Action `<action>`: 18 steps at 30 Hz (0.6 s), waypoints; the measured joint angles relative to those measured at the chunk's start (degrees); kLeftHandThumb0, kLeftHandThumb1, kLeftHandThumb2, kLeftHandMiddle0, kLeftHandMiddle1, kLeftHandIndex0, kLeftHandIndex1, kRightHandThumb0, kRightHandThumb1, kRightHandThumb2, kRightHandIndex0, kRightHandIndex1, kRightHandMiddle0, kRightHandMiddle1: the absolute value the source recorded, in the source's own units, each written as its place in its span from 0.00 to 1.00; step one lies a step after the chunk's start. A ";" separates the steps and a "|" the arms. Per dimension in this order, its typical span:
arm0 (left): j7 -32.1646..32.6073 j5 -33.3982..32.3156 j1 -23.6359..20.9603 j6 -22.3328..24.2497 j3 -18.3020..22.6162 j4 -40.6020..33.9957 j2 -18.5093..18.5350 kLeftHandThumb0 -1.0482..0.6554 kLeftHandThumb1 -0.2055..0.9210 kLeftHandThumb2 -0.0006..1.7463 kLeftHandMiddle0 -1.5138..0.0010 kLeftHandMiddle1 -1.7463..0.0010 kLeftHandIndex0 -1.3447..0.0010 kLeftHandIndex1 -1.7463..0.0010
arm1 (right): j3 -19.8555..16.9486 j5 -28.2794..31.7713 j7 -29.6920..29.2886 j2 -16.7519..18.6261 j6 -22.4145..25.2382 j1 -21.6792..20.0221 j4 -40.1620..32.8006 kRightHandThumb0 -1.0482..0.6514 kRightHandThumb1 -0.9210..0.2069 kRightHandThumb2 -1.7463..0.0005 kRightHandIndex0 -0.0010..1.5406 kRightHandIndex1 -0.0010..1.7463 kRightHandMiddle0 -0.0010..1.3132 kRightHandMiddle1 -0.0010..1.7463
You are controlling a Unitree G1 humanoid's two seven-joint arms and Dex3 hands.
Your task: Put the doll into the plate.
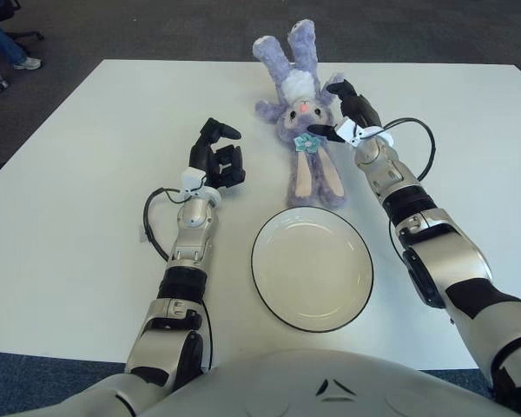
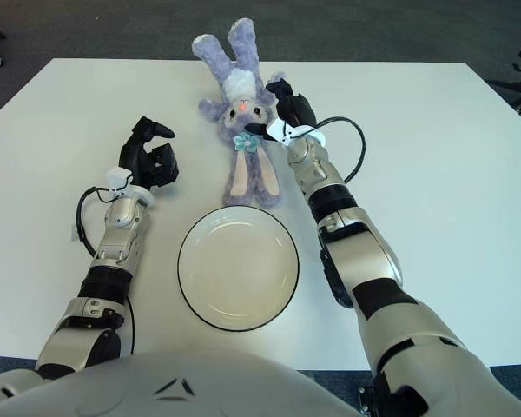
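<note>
A purple plush bunny doll lies on its back at the far middle of the white table, ears pointing toward the plate and legs away from me. The empty cream plate with a dark rim sits just in front of its ears. My right hand hovers at the doll's right shoulder, fingers spread around its arm and not closed on it. Left of the doll, about level with its ears, my left hand is raised with fingers loosely curled, holding nothing.
The white table spreads wide on both sides. Dark carpet lies beyond its far edge, and a seated person's leg and a chair base show at the top left corner.
</note>
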 measured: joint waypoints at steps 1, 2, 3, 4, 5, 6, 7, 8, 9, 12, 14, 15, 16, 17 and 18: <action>0.00 0.00 0.07 0.00 -0.03 -0.13 -0.02 0.37 0.63 0.62 0.22 0.00 0.65 0.00 | 0.14 -0.10 0.00 -0.01 0.03 -0.11 0.00 0.03 0.10 0.90 0.00 0.55 0.00 0.44; 0.00 -0.01 0.12 0.00 -0.04 -0.22 -0.03 0.37 0.63 0.62 0.22 0.00 0.65 0.00 | 0.30 -0.22 0.00 -0.02 0.12 -0.21 0.00 0.03 0.11 0.90 0.00 0.57 0.00 0.46; 0.00 -0.02 0.16 0.00 -0.05 -0.29 -0.04 0.37 0.63 0.62 0.22 0.00 0.65 0.00 | 0.57 -0.40 0.00 -0.02 0.29 -0.32 0.00 0.04 0.12 0.90 0.00 0.58 0.00 0.46; 0.00 -0.04 0.19 0.01 -0.06 -0.35 -0.06 0.37 0.63 0.62 0.22 0.00 0.65 0.00 | 0.84 -0.76 0.01 -0.03 0.56 -0.40 -0.01 0.04 0.13 0.89 0.00 0.59 0.00 0.47; 0.00 -0.04 0.23 0.01 -0.07 -0.41 -0.08 0.37 0.63 0.62 0.22 0.00 0.65 0.00 | 1.06 -1.16 0.03 -0.04 0.79 -0.43 -0.05 0.05 0.20 0.81 0.00 0.64 0.00 0.48; 0.00 -0.03 0.26 0.01 -0.08 -0.48 -0.11 0.37 0.63 0.62 0.22 0.00 0.65 0.00 | 1.29 -1.45 0.12 -0.05 1.07 -0.43 -0.17 0.05 0.22 0.79 0.00 0.65 0.00 0.48; 0.00 -0.03 0.30 0.01 -0.09 -0.54 -0.13 0.37 0.63 0.62 0.22 0.00 0.65 0.00 | 1.51 -1.65 0.23 -0.07 1.37 -0.43 -0.29 0.05 0.25 0.76 0.00 0.67 0.00 0.48; 0.00 -0.03 0.32 0.01 -0.11 -0.58 -0.15 0.37 0.63 0.62 0.22 0.00 0.65 0.00 | 1.74 -1.85 0.47 -0.10 1.75 -0.43 -0.45 0.06 0.27 0.74 0.01 0.68 0.00 0.49; 0.00 -0.03 0.33 0.01 -0.13 -0.61 -0.16 0.37 0.63 0.62 0.22 0.00 0.65 0.00 | 1.90 -2.06 0.68 -0.12 2.02 -0.43 -0.62 0.06 0.28 0.73 0.01 0.69 0.00 0.49; 0.01 -0.01 0.34 0.01 -0.16 -0.64 -0.16 0.37 0.63 0.62 0.22 0.00 0.65 0.00 | 2.27 -2.32 2.01 -0.30 3.26 -0.35 -1.92 0.07 0.32 0.69 0.03 0.72 0.00 0.47; 0.01 0.00 0.35 0.01 -0.16 -0.64 -0.16 0.37 0.63 0.62 0.22 0.00 0.65 0.00 | 2.36 -2.34 3.04 -0.46 3.95 -0.31 -3.11 0.09 0.33 0.67 0.05 0.73 0.00 0.46; 0.01 -0.01 0.35 0.01 -0.16 -0.64 -0.16 0.37 0.63 0.62 0.22 0.00 0.65 0.00 | 2.38 -2.33 3.56 -0.54 4.25 -0.30 -3.75 0.09 0.34 0.66 0.06 0.73 0.00 0.45; 0.01 -0.01 0.35 0.01 -0.16 -0.64 -0.17 0.37 0.62 0.62 0.22 0.00 0.65 0.00 | 2.38 -2.33 4.17 -0.64 4.52 -0.29 -4.38 0.10 0.34 0.65 0.07 0.72 0.00 0.45; 0.01 -0.02 0.35 0.01 -0.17 -0.65 -0.17 0.37 0.62 0.62 0.22 0.00 0.65 0.00 | 2.38 -2.32 4.64 -0.73 4.75 -0.27 -4.96 0.11 0.35 0.64 0.08 0.72 0.00 0.44; 0.01 -0.02 0.35 0.02 -0.16 -0.65 -0.18 0.37 0.62 0.62 0.22 0.00 0.65 0.00 | 2.38 -2.32 5.19 -0.84 4.94 -0.26 -5.55 0.12 0.36 0.63 0.08 0.72 0.00 0.44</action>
